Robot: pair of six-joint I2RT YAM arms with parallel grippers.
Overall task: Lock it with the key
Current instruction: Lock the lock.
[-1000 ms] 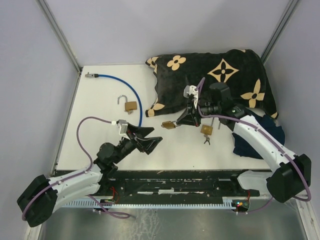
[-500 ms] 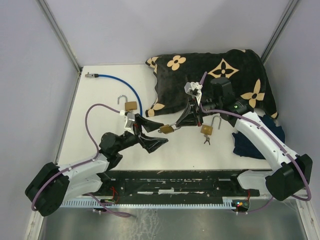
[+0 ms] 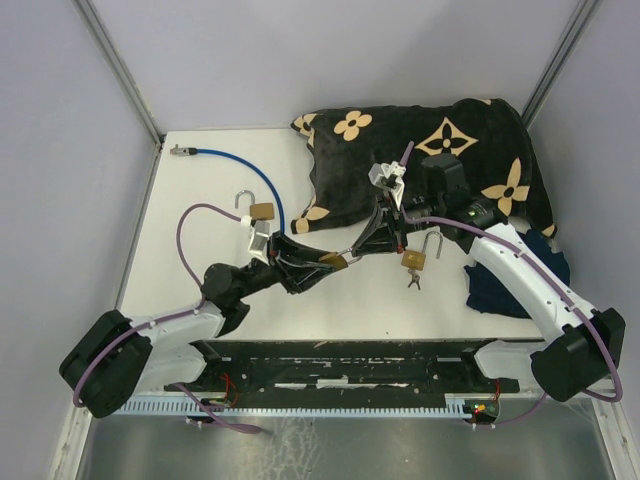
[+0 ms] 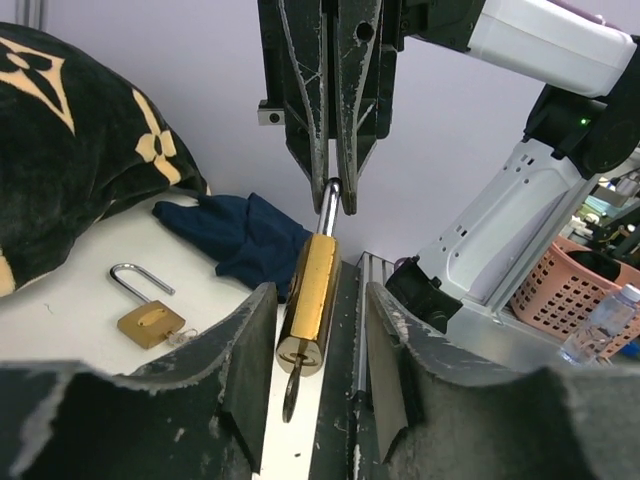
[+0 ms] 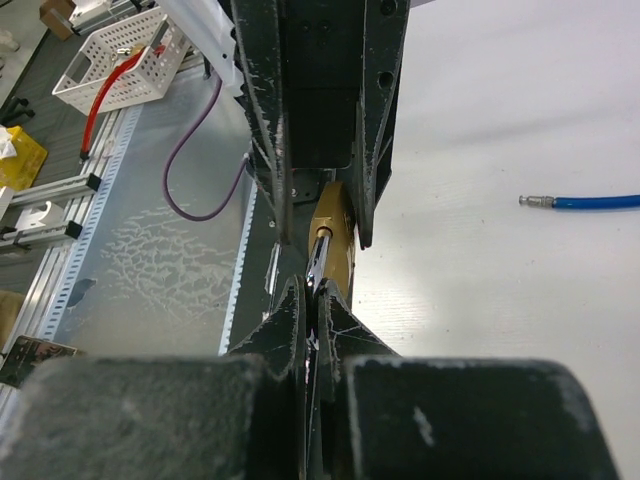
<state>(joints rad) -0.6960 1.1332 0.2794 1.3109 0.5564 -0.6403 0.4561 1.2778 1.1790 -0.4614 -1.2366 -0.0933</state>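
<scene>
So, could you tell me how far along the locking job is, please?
Done: the right pincer is shut on the shackle of the padlock, holding it off the table. In hand: the left pincer straddles its brass body, jaws not touching. Left: gripping and turning what looks like the key hanging in its base.

Blue cable (image 5: 595,201), patterned blanket (image 3: 440,140), navy cloth (image 4: 240,235)
</scene>
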